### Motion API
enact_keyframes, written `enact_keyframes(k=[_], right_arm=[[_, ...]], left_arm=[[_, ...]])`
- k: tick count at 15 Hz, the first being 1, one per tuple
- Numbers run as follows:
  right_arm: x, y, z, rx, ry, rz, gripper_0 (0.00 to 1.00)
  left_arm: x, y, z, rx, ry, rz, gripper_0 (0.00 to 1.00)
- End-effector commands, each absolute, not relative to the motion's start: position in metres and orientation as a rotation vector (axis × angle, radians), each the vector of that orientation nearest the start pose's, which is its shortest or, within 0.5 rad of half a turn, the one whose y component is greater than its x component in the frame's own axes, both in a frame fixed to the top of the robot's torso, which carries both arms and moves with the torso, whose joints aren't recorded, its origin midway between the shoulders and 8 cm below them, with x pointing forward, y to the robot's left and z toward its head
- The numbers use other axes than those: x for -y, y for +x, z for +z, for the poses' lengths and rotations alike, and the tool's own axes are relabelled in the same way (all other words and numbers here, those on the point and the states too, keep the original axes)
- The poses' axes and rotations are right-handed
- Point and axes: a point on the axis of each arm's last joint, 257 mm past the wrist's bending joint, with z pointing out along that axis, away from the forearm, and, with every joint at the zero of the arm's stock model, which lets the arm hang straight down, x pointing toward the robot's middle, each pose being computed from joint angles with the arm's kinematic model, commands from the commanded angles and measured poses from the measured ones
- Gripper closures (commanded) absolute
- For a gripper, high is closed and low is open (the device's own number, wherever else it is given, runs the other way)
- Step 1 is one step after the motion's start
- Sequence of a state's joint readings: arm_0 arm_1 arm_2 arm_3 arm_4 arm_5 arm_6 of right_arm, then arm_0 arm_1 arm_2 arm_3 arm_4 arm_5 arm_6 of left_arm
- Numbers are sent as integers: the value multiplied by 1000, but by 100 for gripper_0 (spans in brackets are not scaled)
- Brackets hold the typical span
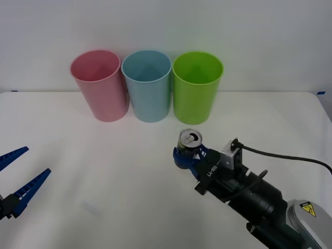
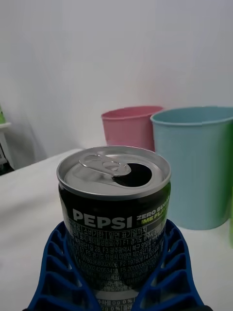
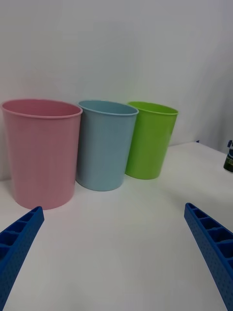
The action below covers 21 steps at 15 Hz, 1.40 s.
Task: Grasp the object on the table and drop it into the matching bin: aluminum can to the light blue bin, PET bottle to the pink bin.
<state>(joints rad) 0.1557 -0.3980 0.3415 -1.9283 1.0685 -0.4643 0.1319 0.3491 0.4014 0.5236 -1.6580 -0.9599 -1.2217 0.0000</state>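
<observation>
The wide flat white bench (image 1: pixel 104 171) fills the scene from the near edge to the far wall. At its far side three tall tapered plastic bins stand upright in a row with rims nearly touching: the pink bin (image 1: pixel 99 85) on the left, the light blue bin (image 1: pixel 147 85) in the middle and a lime green bin (image 1: pixel 196 87) on the right.

From the near right corner the robot's black right arm (image 1: pixel 259 199) reaches toward the middle of the bench. Its blue ribbed right pincer (image 1: pixel 189 157) is closed around the small aluminum can (image 1: pixel 189 141), one finger on each side of the can's lower body. The can is upright, with a black printed side, a silver top and an opened pull tab. It is held near of the green and light blue bins, well apart from them. Its base is clear of the bench.

At the near left edge the left pincer (image 1: pixel 18 179) hangs well above the bench with its blue fingers (image 3: pixel 211 243) spread wide, holding nothing.
</observation>
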Motion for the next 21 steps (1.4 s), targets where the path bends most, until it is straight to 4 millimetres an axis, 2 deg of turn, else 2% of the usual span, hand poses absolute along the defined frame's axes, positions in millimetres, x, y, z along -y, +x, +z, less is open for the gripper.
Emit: enact_keyframes(k=[1, 5, 8, 14, 21], right_arm=[[34, 414, -117, -1289, -560, 693, 100], [24, 444, -71, -1232, -488, 686, 100], [13, 468, -50, -1199, -481, 661, 100], [-10, 525, -29, -1185, -472, 629, 100], [-42, 603, -14, -1239, -412, 577, 100]], left_arm=[[-330, 342, -169, -1441, 465, -567, 0], [-330, 342, -169, -1441, 465, -567, 0], [-330, 342, -169, -1441, 465, -567, 0], [-330, 342, -169, -1441, 465, -567, 0], [-330, 342, -169, -1441, 465, -567, 0]])
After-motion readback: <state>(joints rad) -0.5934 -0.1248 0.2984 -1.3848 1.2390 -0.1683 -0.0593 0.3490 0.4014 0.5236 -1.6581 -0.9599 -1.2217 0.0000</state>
